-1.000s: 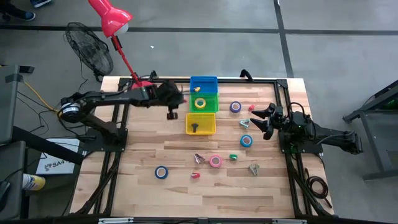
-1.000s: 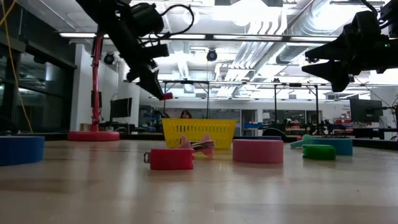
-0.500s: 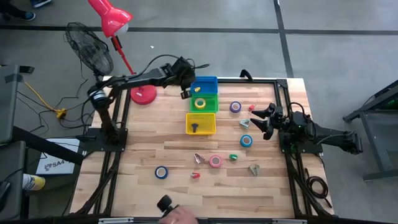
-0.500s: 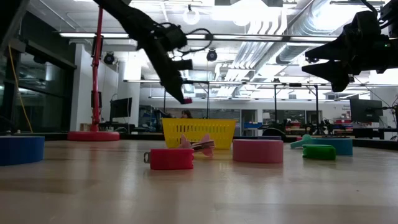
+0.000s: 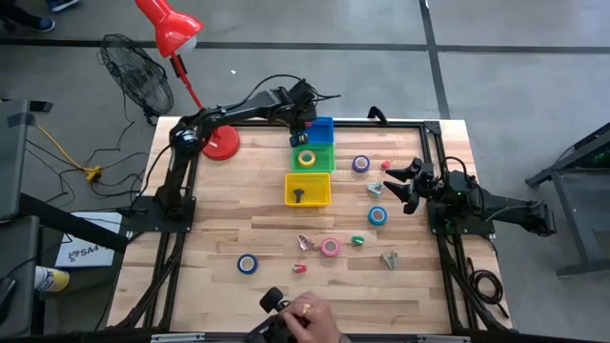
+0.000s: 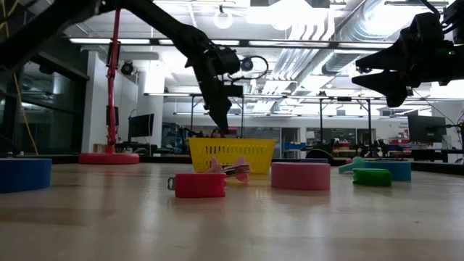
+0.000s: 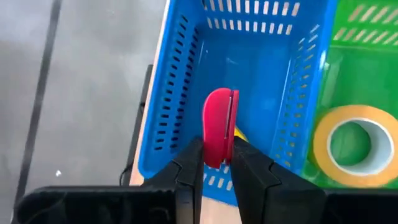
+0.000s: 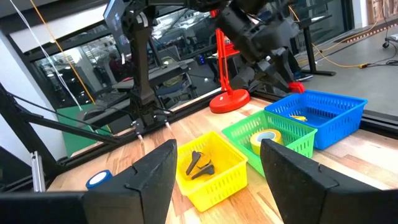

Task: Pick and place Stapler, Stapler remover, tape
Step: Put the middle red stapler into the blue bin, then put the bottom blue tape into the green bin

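The left gripper (image 7: 217, 163) is clamped on a small red stapler (image 7: 217, 134), which stands upright between its fingers over the blue basket (image 7: 186, 81) at the table's far edge; a yellow piece lies on that basket's floor just behind the stapler. Next to it, the green basket (image 5: 314, 158) holds a yellow tape roll (image 7: 352, 144), and the yellow basket (image 5: 307, 189) holds a dark staple remover (image 5: 299, 195).

On the open wood nearer the front lie a blue tape roll (image 5: 248, 264), a pink tape roll (image 5: 330, 248) and another blue roll (image 5: 378, 215), well apart, with a purple roll (image 5: 360, 164) beside the green basket. A person's hand (image 5: 303, 319) shows at the front edge.

The right gripper (image 5: 394, 183) hangs above the table's right side with its fingers spread, holding nothing, the blue roll near it.

No writing is legible on the items.
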